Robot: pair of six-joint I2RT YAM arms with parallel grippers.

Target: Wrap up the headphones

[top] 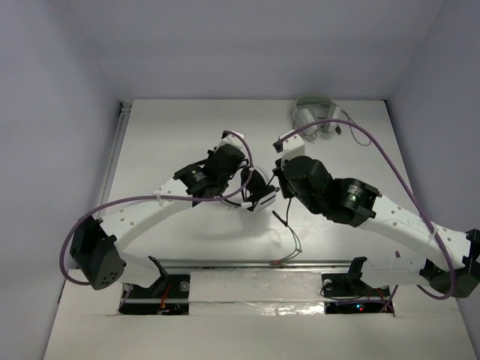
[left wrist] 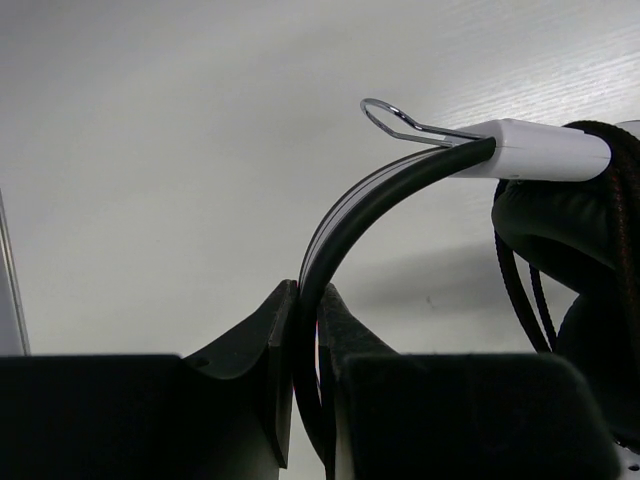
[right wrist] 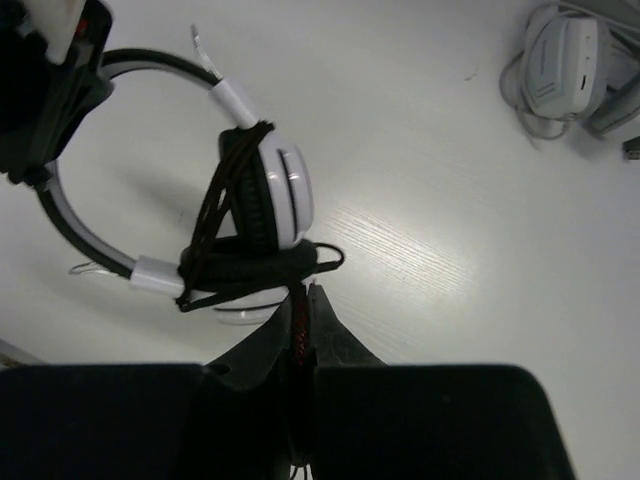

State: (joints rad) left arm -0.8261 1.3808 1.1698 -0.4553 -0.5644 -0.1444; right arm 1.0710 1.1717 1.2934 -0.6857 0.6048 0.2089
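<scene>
- I saw the headphones (right wrist: pixel 270 190) near the middle of the white table (top: pixel 165 135), held between my two arms.
- The left gripper (left wrist: pixel 308 300) was pinched shut on the thin black headband (left wrist: pixel 370 200).
- The right gripper (right wrist: pixel 302 300) was pinched shut on the thin cable (right wrist: pixel 213 215), just to the right of the ear cups.
- Some cable was looped around the two ear cups, which sat pressed together.
- A loose bit of cable hung down and lay on the table in front of the headphones.
- From above, my left arm covered part of the headband, but I could see the ear cups plainly.
- The pale grey headphones (right wrist: pixel 560 60) lay at the back of the table, a little right of the middle, well apart from the ones I held.
- Their grey cord was bunched up right beside them.
- A purple wire on my right arm curved past close to that pale pair.
- Plain pale walls stood around the table.
</scene>
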